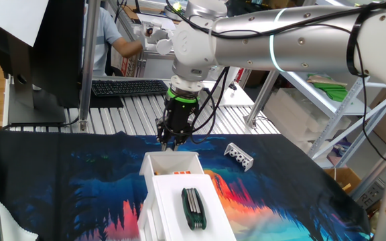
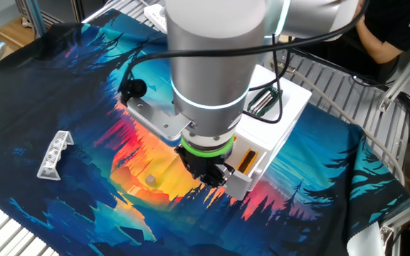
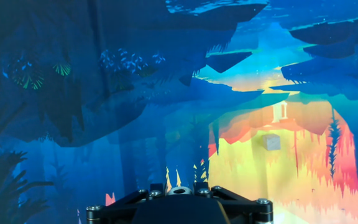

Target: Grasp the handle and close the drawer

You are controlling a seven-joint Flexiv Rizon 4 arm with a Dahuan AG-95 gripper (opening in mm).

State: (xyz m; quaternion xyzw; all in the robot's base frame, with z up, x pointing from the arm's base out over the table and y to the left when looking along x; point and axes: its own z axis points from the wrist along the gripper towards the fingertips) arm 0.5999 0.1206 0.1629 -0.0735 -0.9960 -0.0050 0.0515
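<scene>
The white drawer (image 1: pixel 170 163) stands pulled out from its white box unit (image 1: pixel 159 214), with something orange inside; it also shows in the other fixed view (image 2: pixel 242 178). My gripper (image 1: pixel 169 140) points down at the drawer's front panel. Its fingers are close together on the small white handle (image 3: pixel 179 190), which shows between them in the hand view. In the other fixed view the gripper (image 2: pixel 216 178) sits against the drawer front, and the handle is hidden behind it.
A dark green multi-tool (image 1: pixel 193 207) lies on top of the box unit. A grey-white perforated block (image 1: pixel 238 155) lies on the patterned cloth (image 1: pixel 79 181) to the right. A small grey cube (image 3: pixel 271 142) sits on the cloth. A keyboard (image 1: pixel 129 87) and a person are behind.
</scene>
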